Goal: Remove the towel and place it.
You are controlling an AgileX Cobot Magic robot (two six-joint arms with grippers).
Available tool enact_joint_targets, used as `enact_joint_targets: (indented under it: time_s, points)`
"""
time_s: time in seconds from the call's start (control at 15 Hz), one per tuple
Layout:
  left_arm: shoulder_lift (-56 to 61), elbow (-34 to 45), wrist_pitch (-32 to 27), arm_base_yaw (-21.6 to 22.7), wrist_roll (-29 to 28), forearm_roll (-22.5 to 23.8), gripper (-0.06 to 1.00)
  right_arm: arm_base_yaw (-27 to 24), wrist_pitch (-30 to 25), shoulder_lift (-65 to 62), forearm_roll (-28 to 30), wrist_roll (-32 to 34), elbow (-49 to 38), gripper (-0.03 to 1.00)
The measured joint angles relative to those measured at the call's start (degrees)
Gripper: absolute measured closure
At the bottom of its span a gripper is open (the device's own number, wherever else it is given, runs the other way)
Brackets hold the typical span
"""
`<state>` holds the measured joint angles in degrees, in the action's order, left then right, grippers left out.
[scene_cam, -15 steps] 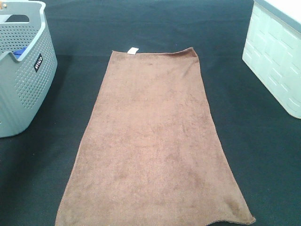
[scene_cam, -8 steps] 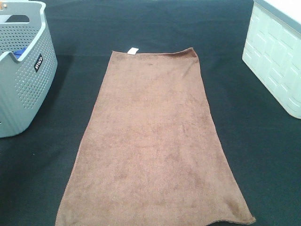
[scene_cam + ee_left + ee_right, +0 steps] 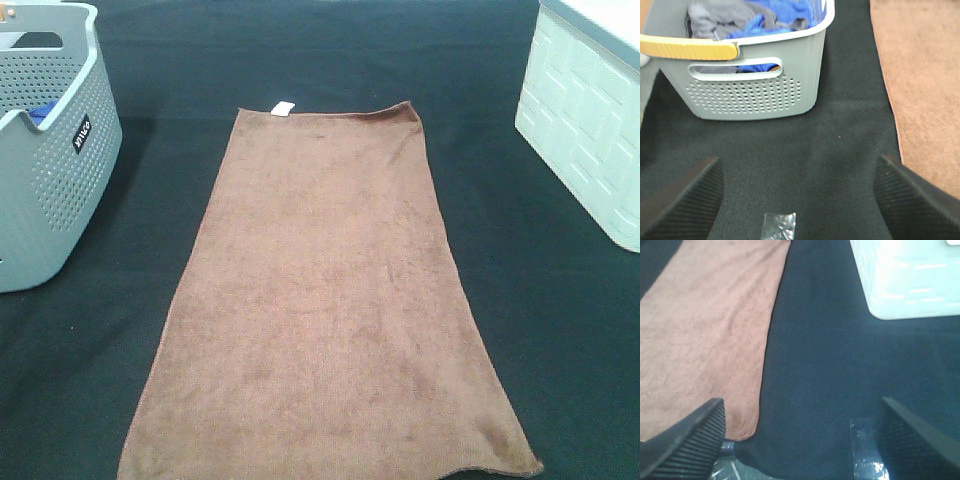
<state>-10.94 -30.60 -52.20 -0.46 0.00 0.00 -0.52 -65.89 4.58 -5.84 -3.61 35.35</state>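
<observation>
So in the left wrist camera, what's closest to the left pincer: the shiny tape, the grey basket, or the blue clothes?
From the left pincer, wide open:
1. Shiny tape, on the black cloth between its fingers.
2. Grey basket, farther ahead.
3. Blue clothes, inside the basket, farthest.

- Grey perforated laundry basket (image 3: 45, 150) sits at ten o'clock on the black cloth surface (image 3: 320, 50), a small dark label on its side.
- Inside the basket, crumpled blue and grey clothes (image 3: 747, 20); a yellow handle (image 3: 687, 49) lies along its rim.
- White panelled bin (image 3: 585, 115) stands at two o'clock.
- Clear tape patch (image 3: 779, 226) is stuck to the cloth.
</observation>
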Motion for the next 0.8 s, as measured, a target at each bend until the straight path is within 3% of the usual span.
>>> enact_joint_targets:
  time_s: [0.27, 0.47, 0.8]
  points:
    - [10.31, 0.29, -0.17, 0.00, 0.00, -2.46, 0.17, 0.00, 1.49, -4.87, 0.00, -1.60, -4.93, 0.18]
    - [11.29, 1.38, -6.82, 0.00, 1.49, -6.19, 0.17, 0.00, 4.53, -4.87, 0.00, -1.89, -6.53, 0.20]
    - [11.29, 1.60, -7.39, 0.00, 2.41, -6.93, 0.17, 0.00, 4.64, -4.87, 0.00, -1.89, -6.53, 0.20]
